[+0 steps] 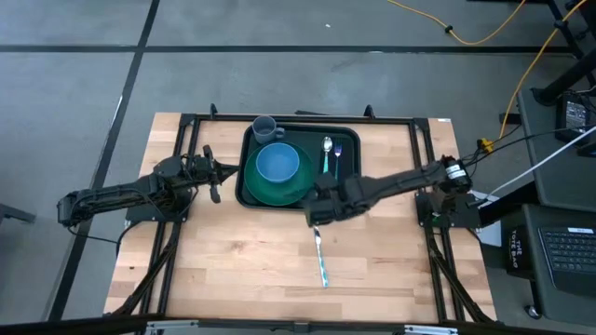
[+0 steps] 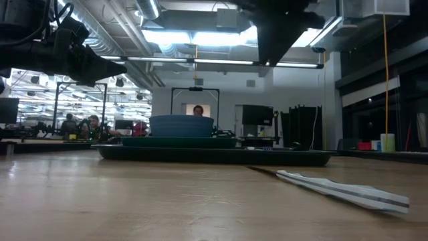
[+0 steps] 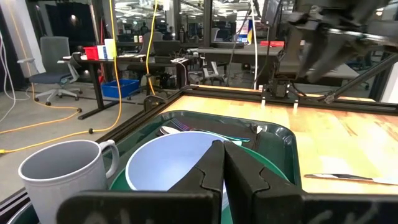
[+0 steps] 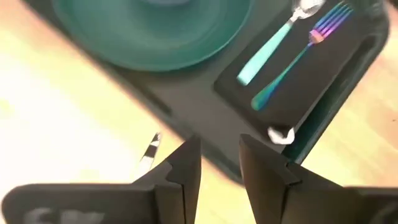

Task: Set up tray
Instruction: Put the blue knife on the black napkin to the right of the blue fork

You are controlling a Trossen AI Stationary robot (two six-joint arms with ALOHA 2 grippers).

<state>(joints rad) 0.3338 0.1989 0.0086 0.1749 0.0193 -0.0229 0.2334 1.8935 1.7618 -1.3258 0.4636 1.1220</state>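
The tray [image 1: 346,137] is sitting at the far middle of the worktop [image 1: 242,251]. The right gripper [image 4: 219,163] is hovering over its near edge, fingers parted and empty, partly hiding the rim from above. The left gripper [image 3: 224,177] is waiting beside the tray's left side, fingers pressed together, empty.

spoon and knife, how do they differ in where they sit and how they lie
The spoon lies inside the tray, on the black napkin beside the fork; the knife lies out on the bare wooden table, outside the tray. The spoon lies clear of the right gripper; the knife's top end is right at it. Both lie flat and have teal handles.
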